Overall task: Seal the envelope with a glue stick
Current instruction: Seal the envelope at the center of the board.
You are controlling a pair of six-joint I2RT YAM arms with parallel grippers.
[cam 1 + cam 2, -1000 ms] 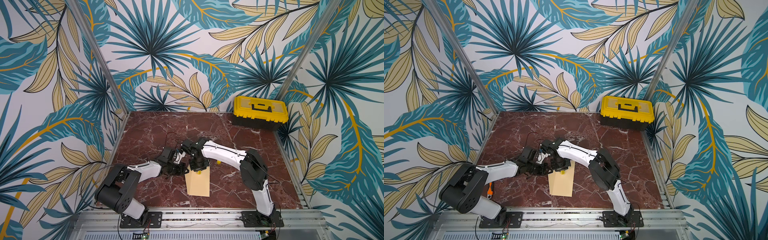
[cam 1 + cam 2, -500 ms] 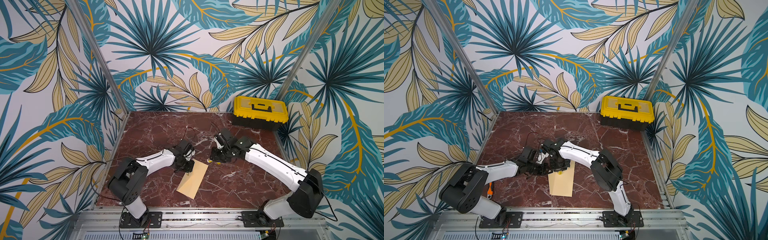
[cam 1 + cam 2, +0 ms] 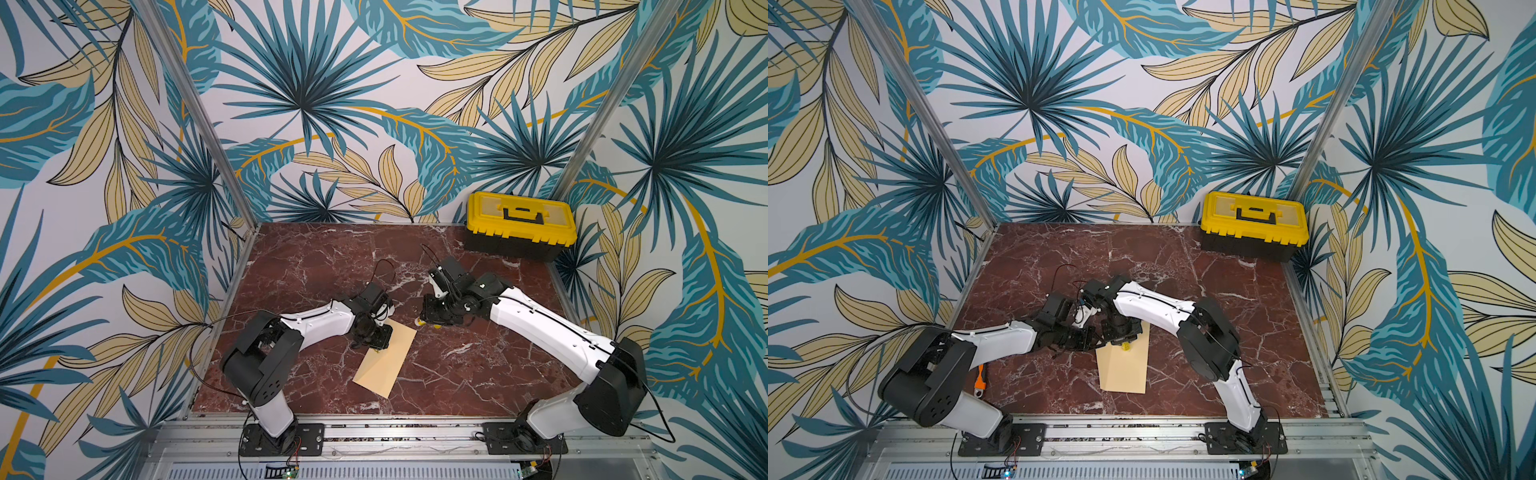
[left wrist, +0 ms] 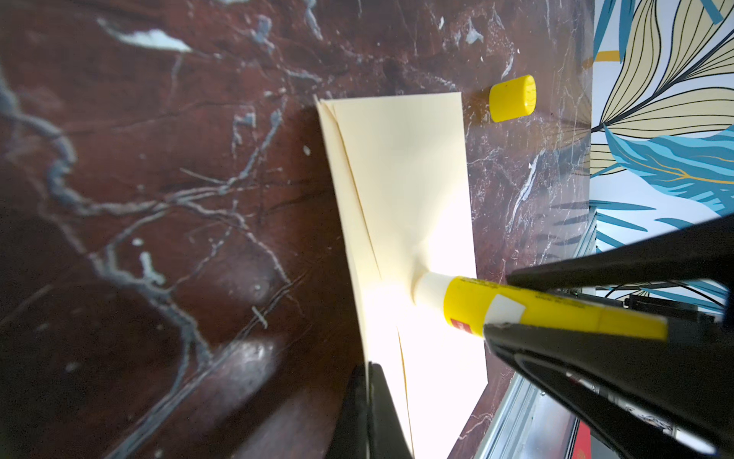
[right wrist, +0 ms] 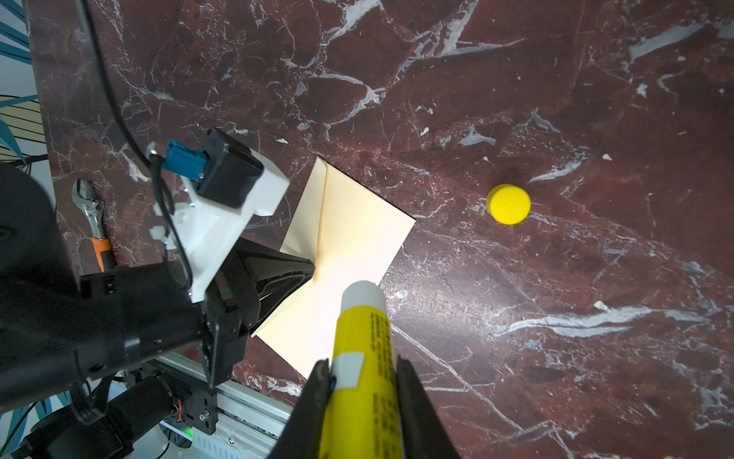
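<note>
A pale tan flat paper envelope (image 5: pixel 349 230) is seen on a dark-red, white-veined marble tabletop (image 5: pixel 556 79); at the envelope, a yellow cylindrical glue stick (image 5: pixel 361 357) (white-tipped, white-labelled).

No wording is legible: fine black print (image 5: pixel 377 349) along the yellow barrel of the glue stick (image 5: pixel 363 357) is too blurred to read, and its white label (image 4: pixel 504 310) and red patch (image 4: pixel 462 324) yield no letters.
</note>
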